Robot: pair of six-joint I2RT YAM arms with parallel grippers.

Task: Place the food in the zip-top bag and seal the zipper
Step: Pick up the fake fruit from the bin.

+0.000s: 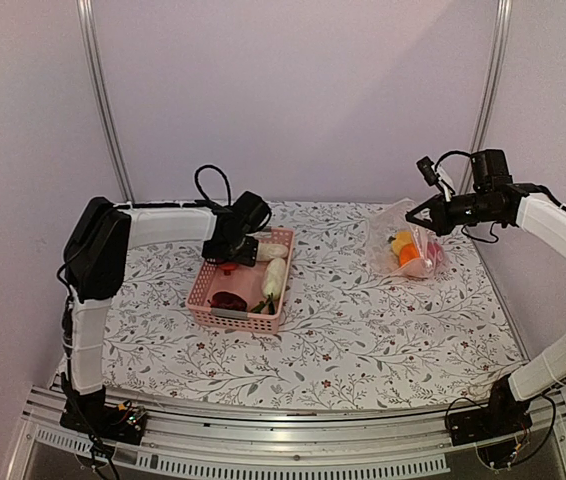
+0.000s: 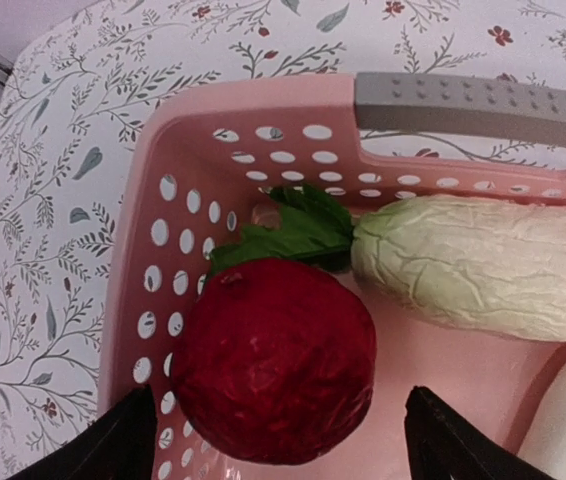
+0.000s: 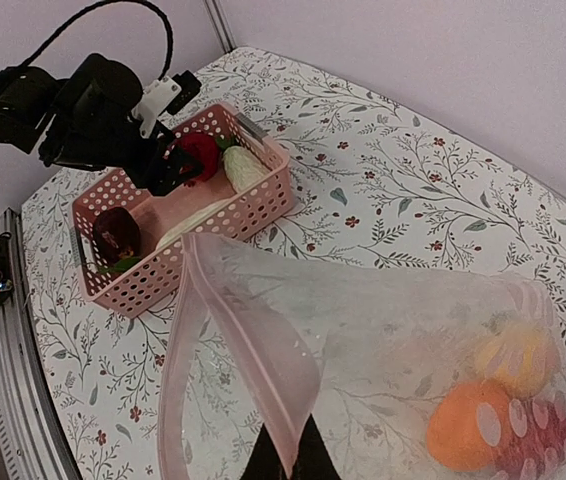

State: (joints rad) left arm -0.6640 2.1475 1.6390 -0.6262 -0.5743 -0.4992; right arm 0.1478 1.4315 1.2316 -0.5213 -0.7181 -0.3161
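My left gripper (image 2: 275, 440) is open inside the pink basket (image 1: 235, 312), its fingers on either side of a red round toy vegetable (image 2: 273, 358), not touching it. A white radish-like piece (image 2: 483, 265) with green leaves lies beside it. A dark maroon piece (image 3: 115, 231) and another white piece (image 1: 275, 276) lie in the basket too. My right gripper (image 3: 288, 462) is shut on the pink zipper strip (image 3: 253, 355) of the clear zip-top bag (image 1: 408, 240), holding its mouth up and open. A yellow lemon (image 3: 513, 352), an orange (image 3: 468, 427) and a red piece (image 3: 535, 440) lie in the bag.
The table has a floral cloth (image 1: 363, 330). The basket has a grey handle (image 2: 478, 103) at its far rim. Plain walls and metal posts (image 1: 103, 100) close in the back and sides. The metal rail (image 1: 293, 440) runs along the near edge.
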